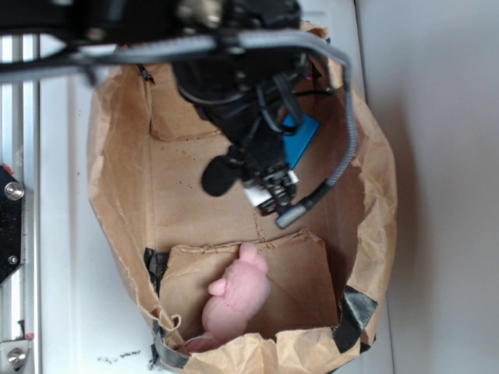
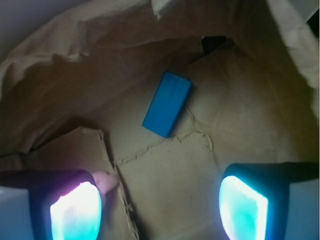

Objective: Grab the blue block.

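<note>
Where gripper point(image 2: 160, 207) gapes: one blue block point(image 2: 167, 103).

blue block point(image 1: 302, 139) half hidden by arm point(image 1: 234, 93)

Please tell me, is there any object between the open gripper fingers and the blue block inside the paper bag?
No. In the wrist view only bare paper bag floor lies between the gripper and the blue block.

The exterior view looks straight down from above the open brown paper bag point(image 1: 125, 179), far enough to show its whole rim. The wrist view looks down into the bag point(image 2: 240, 100), from well above its floor, between the gripper point(image 2: 160, 207) fingers. Both views share the bag floor and the blue block point(image 1: 300, 140) point(image 2: 167, 104)
</note>
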`<state>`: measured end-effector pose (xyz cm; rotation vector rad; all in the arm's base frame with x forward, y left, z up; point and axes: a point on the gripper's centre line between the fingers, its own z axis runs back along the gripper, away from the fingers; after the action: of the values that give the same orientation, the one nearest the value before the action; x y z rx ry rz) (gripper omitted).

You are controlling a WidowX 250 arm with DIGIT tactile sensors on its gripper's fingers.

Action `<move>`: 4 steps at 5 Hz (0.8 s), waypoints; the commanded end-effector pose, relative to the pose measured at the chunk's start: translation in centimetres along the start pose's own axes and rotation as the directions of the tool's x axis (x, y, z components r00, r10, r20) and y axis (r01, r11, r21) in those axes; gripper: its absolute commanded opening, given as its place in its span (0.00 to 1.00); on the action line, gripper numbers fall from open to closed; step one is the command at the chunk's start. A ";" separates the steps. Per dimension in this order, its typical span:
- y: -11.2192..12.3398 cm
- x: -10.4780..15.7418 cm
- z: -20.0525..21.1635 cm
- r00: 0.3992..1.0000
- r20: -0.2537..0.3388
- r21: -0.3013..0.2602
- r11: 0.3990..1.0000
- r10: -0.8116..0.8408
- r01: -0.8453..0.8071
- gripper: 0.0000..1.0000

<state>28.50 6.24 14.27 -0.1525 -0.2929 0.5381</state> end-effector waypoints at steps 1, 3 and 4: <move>0.4 2.1 0.1 0.992 0.046 -0.034 0.993 0.114 -0.112 1.00; 0.3 2.3 -0.1 0.986 0.036 -0.048 0.986 0.162 -0.160 1.00; 0.3 2.3 -0.1 0.986 0.036 -0.048 0.986 0.162 -0.160 1.00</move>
<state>29.88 6.45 12.94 -0.2026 -0.2736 0.6917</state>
